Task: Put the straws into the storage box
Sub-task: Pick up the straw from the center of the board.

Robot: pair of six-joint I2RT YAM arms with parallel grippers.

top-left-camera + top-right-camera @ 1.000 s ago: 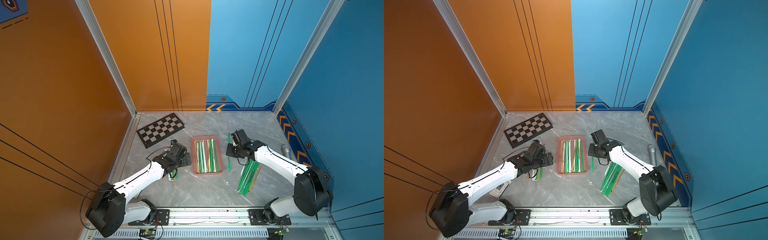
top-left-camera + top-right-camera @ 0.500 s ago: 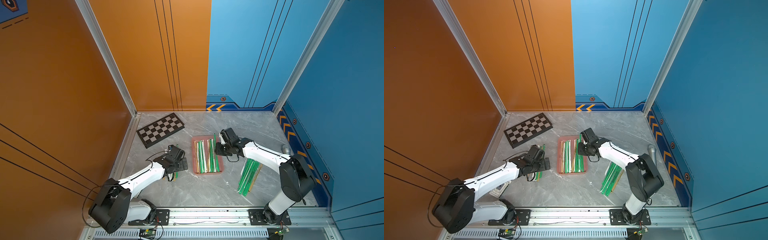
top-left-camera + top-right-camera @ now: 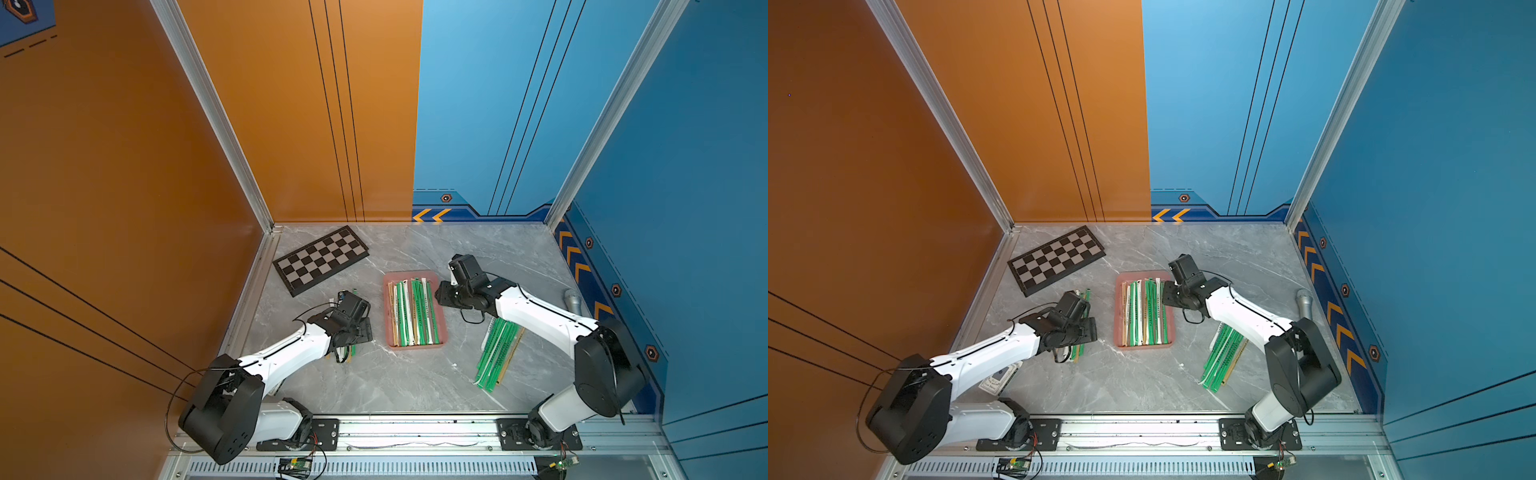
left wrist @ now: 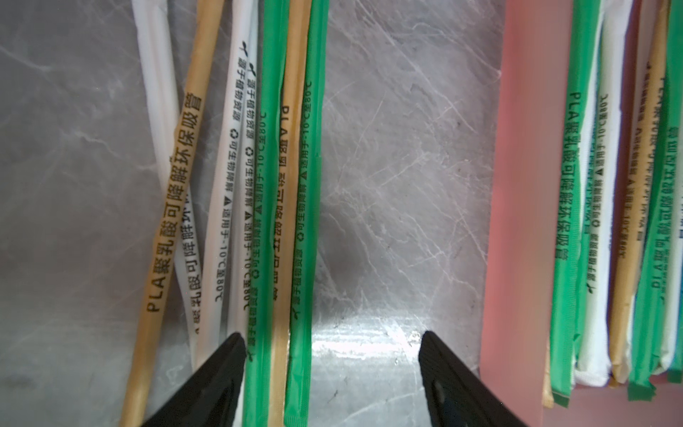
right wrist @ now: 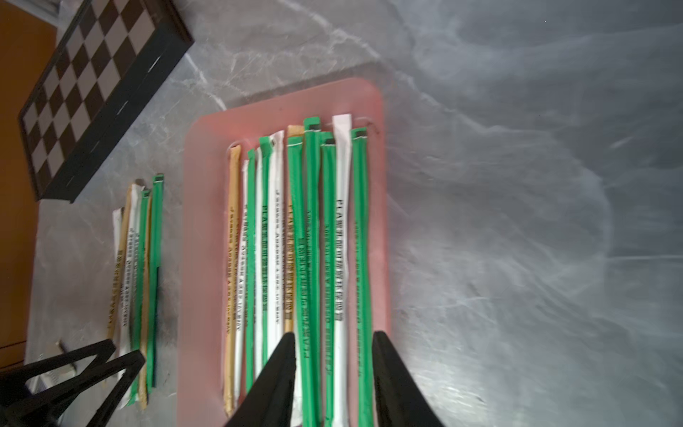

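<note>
Both top views show grey marble tabletop [image 3: 415, 382], orange wall [image 3: 291, 104], blue wall [image 3: 478, 104]; left gripper [image 4: 330, 334] and right gripper [image 5: 333, 333] parted, holding nothing.

Chequered board [image 3: 320, 259] lies well apart from grey cylinder [image 3: 572, 300].

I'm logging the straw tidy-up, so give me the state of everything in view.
storage box: flat on table, partly filled.
straws in box: lying lengthwise, side by side.
left straw pile: loose on table, outside box.
right straw pile: loose on table, outside box.
left gripper: open, over left pile's straws.
right gripper: open, over boxed straws.
chequered board: lying flat.
grey cylinder: on its side.
</note>
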